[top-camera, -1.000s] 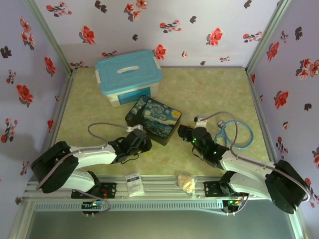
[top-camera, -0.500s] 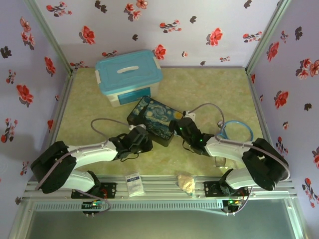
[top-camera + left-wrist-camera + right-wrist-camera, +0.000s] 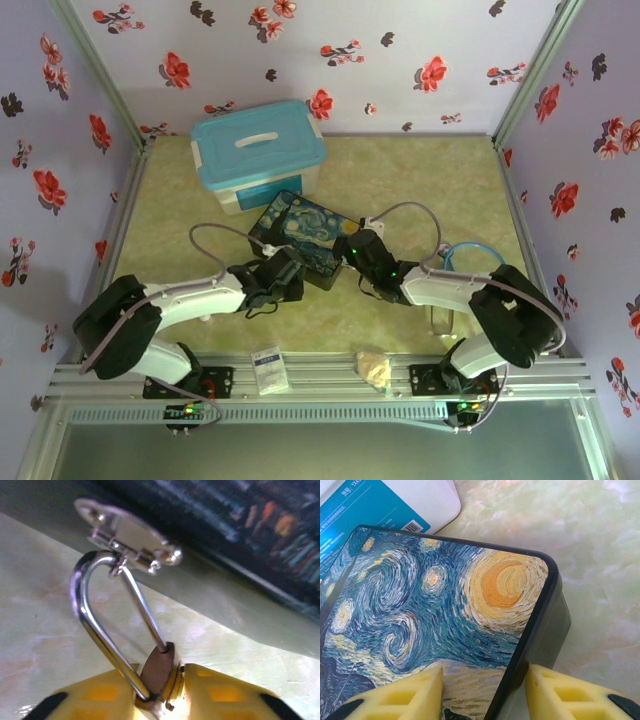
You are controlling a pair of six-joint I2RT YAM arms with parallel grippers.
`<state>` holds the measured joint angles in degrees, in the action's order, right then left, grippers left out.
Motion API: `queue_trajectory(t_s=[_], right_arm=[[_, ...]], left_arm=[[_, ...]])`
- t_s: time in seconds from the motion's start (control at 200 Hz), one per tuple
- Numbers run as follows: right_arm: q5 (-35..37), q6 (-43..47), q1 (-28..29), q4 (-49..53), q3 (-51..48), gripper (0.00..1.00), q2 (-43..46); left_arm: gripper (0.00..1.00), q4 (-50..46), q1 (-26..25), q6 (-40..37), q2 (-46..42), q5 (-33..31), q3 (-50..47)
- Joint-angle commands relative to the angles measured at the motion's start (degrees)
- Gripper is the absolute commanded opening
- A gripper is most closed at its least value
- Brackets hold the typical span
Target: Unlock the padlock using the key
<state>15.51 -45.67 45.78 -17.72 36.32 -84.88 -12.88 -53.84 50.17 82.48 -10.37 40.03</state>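
Observation:
The padlock (image 3: 158, 674) is small and brass, and its silver shackle (image 3: 84, 609) hooks through the metal clasp (image 3: 131, 534) on the painted dark-blue box (image 3: 250, 520). My left gripper (image 3: 160, 682) is shut on the padlock body at the box's front side (image 3: 290, 272), with a yellow pad on each side of it. My right gripper (image 3: 485, 680) is open and straddles the box's right edge. One of its fingers (image 3: 405, 695) sits over the painted lid (image 3: 445, 600), the other outside the side wall. The key is out of view.
A white bin with a light-blue lid (image 3: 258, 150) stands just behind the box. A blue hose loop (image 3: 478, 262) lies to the right. A white packet (image 3: 268, 367) and a beige lump (image 3: 374, 368) sit on the front rail. Flowered walls enclose the table.
My right arm moved a little left to the box's right edge, its jaws narrowing. My left gripper stayed at the box's front with the padlock. The box shifted slightly left.

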Motion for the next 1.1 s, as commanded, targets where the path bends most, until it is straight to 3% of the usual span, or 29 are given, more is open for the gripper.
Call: queue_trajectory(t_s=[0.0,0.22,0.33,0.435,0.525,0.73,0.84,0.93,1.095], right_arm=[[-0.54,-0.21,-0.01,4.36,-0.35,0.43,-2.30],[-0.99,-0.30,-0.12,4.01,-0.71,0.42,-2.90],[-1.11,-0.49,-0.21,4.03,-1.02,0.41,-3.01],[-1.15,-0.78,-0.20,4.01,-1.20,0.41,-2.94],[-1.10,-0.58,-0.17,3.96,-0.99,0.41,-3.40],[-0.96,-0.38,-0.27,4.01,-0.67,0.41,-4.32],[-1.09,-0.12,-0.43,4.27,-0.65,0.40,-4.33],[-0.98,0.10,-0.59,4.10,-0.66,0.40,-4.67],[-1.18,0.27,-1.09,3.91,-0.16,0.40,-5.50]], left_arm=[[0.24,-5.14,-0.47,-3.34,1.35,-3.47,0.10],[0.26,-2.77,-0.52,-2.98,1.96,-4.33,-0.81],[0.25,-7.22,-1.53,-2.77,2.55,-7.05,0.90],[0.21,-11.68,-2.62,-1.91,2.56,-10.61,1.77],[0.12,-10.59,-2.63,-1.87,1.90,-10.82,0.75],[0.11,-16.31,-2.84,-2.57,0.03,-11.99,3.56],[0.12,-18.86,-1.91,-3.03,-3.06,-11.98,2.85],[0.13,-15.49,-1.80,-4.76,-6.73,-9.97,0.48],[0.23,-17.60,-1.81,-6.36,-5.11,-11.07,2.21]])
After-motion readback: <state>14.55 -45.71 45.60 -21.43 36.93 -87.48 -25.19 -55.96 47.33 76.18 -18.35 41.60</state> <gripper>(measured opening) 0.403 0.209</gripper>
